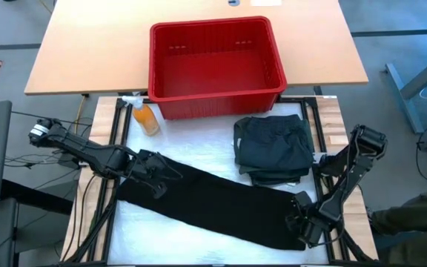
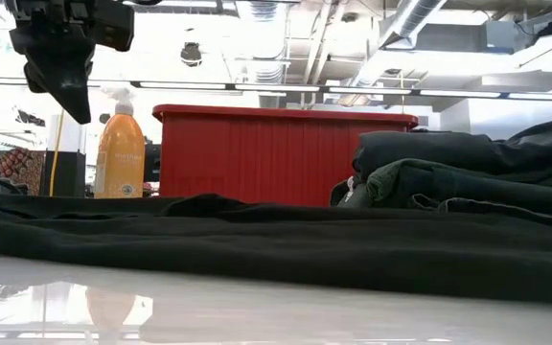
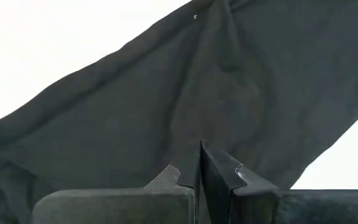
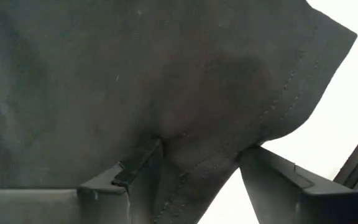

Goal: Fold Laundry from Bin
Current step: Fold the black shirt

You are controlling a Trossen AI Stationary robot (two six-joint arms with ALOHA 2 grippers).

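The long black cloth (image 1: 221, 200) lies spread slantwise on the white table top, from the left side to the near right. My left gripper (image 1: 156, 176) hangs shut above the cloth's left end, clear of it, as the low view (image 2: 62, 81) and its own wrist view (image 3: 201, 163) show. My right gripper (image 1: 308, 222) stands open over the cloth's right end (image 4: 194, 160), fingers pointing down. A folded pile of dark garments (image 1: 275, 148) rests on the table at the right. The red bin (image 1: 215, 65) stands at the far edge. My right gripper comes down from above onto the black cloth's right end, close to its corner. Its open fingertips (image 4: 140, 163) stand on either side of the stitched hem edge (image 4: 229, 155) and reach the fabric, which puckers beside them. The cloth lies on the table.
An orange spray bottle (image 1: 145, 117) stands at the bin's near left corner. The black frame rails (image 1: 117, 126) run along both sides of the table top. A bare strip of white table (image 1: 199, 248) lies near the front edge.
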